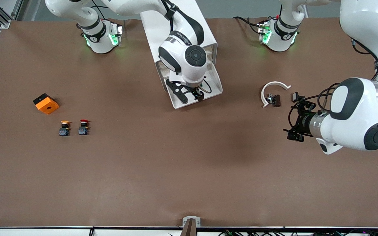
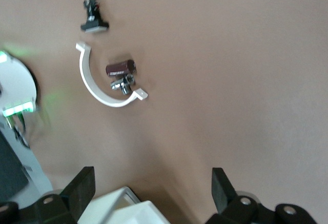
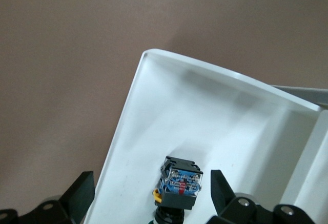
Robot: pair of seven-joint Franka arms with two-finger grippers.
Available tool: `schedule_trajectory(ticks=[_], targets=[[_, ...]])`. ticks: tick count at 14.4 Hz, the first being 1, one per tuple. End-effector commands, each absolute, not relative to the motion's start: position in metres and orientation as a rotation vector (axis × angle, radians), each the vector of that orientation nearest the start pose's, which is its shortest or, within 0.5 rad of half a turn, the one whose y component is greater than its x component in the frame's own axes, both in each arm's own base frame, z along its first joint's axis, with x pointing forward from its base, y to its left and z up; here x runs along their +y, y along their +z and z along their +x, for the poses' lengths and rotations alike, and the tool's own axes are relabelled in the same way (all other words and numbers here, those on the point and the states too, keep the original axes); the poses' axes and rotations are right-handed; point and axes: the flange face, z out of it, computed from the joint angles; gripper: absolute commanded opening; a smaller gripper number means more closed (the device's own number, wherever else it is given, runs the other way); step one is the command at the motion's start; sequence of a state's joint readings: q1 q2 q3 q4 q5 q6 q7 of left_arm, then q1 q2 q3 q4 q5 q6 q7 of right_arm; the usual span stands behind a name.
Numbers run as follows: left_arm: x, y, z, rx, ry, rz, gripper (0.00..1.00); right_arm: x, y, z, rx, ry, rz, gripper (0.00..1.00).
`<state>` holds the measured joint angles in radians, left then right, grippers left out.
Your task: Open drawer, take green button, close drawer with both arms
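The white drawer of the white cabinet stands pulled open, and its tray fills the right wrist view. The button lies in the tray on its side. Its black body and clear blue end show, and only a sliver of green cap shows at the view's edge. My right gripper hangs open just over the button, one finger on each side, not touching. It hides the button in the front view. My left gripper is open and empty over the table toward the left arm's end.
A white C-shaped clip with a small brown part and a small black part lies beside the left gripper. An orange box, a yellow-capped button and a red-capped button lie toward the right arm's end.
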<state>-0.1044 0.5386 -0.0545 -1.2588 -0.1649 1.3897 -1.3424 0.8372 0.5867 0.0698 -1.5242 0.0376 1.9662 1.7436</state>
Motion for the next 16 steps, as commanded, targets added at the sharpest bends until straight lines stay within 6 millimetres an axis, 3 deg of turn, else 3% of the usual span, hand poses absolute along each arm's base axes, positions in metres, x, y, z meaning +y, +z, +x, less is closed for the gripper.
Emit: schedule_trajectory(ticks=[1,7,8,11,14,16], targets=[[-0.110,0.457,0.643,-1.437,0.579,-2.597,1.00,0.537,0.292,0.412,1.380,0.188,-2.956,1.00],[-0.105,0.498,0.624,-0.982,0.521,-2.876,1.00,0.549,0.289,0.396,1.340,0.185,-2.972,0.99],[-0.105,0.502,0.622,-0.919,0.514,-2.909,1.00,0.549,0.288,0.396,1.336,0.183,-2.968,0.92],[-0.109,0.500,0.613,-0.774,0.506,-2.970,1.00,0.546,0.286,0.400,1.348,0.186,-2.965,0.80],[-0.109,0.489,0.591,-0.637,0.435,-3.045,1.00,0.545,0.279,0.401,1.356,0.191,-2.973,0.67],[-0.110,0.479,0.578,-0.566,0.394,-3.077,1.00,0.543,0.272,0.403,1.366,0.194,-2.976,0.66]])
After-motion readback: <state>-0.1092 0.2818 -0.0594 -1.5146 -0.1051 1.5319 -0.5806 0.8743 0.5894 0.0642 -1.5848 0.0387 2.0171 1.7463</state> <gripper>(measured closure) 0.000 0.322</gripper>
